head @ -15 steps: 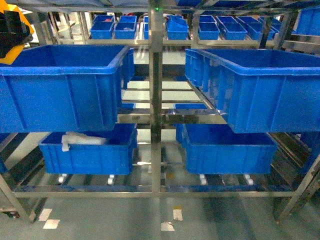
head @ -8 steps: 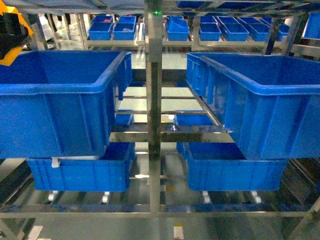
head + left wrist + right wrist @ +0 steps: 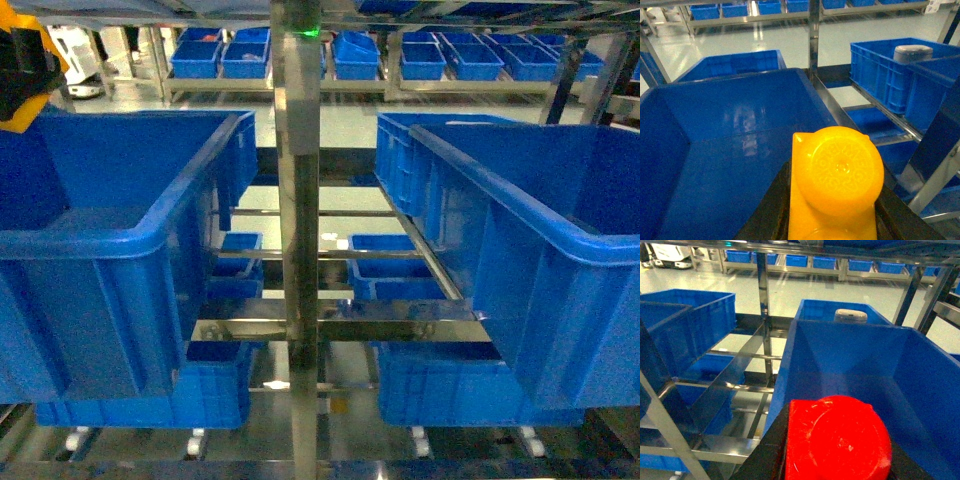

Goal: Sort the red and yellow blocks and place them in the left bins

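Glossy yellow block (image 3: 837, 182) and red block (image 3: 837, 440), round-studded, clamped between dark fingers above blue crates (image 3: 715, 150).

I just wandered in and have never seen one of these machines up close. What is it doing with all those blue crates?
It is sorting toy bricks into crates on a metal rack. The left pincer grips a yellow block above the big blue crate on the left, which looks empty where it shows. The right pincer grips a red block, but that one hangs over the right-hand crate. Neither block has been dropped yet.
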Robot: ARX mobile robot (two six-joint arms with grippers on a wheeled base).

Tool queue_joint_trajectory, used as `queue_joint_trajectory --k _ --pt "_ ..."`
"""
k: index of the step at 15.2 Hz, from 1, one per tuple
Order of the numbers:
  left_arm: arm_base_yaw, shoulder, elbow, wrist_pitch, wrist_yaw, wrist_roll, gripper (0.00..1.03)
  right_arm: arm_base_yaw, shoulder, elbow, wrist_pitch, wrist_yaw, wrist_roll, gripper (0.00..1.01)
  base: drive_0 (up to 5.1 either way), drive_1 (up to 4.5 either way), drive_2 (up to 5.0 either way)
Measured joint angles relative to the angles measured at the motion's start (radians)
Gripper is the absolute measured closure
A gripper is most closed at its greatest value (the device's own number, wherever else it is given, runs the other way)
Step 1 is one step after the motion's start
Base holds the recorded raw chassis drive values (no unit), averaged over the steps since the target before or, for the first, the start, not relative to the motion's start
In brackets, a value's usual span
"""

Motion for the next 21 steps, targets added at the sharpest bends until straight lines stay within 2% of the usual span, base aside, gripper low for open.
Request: queue_joint_trajectory --k 5,8,21 --pt "0.006 -0.001 0.0 0.001 -0.001 0.0 0.75 0.001 -0.003 0.0 0.003 0.0 -0.003 0.74 0.0 0.0 0.0" --pt "-0.006 -0.002 0.0 0.004 0.005 0.0 0.75 -0.008 -0.003 0.0 0.0 0.008 -0.003 0.74 4.8 -2.29 -2.3" --pt "0.002 -0.003 0.0 0.002 0.0 0.001 0.75 -0.005 -0.003 0.0 0.003 0.005 -0.003 0.74 0.0 0.0 0.0"
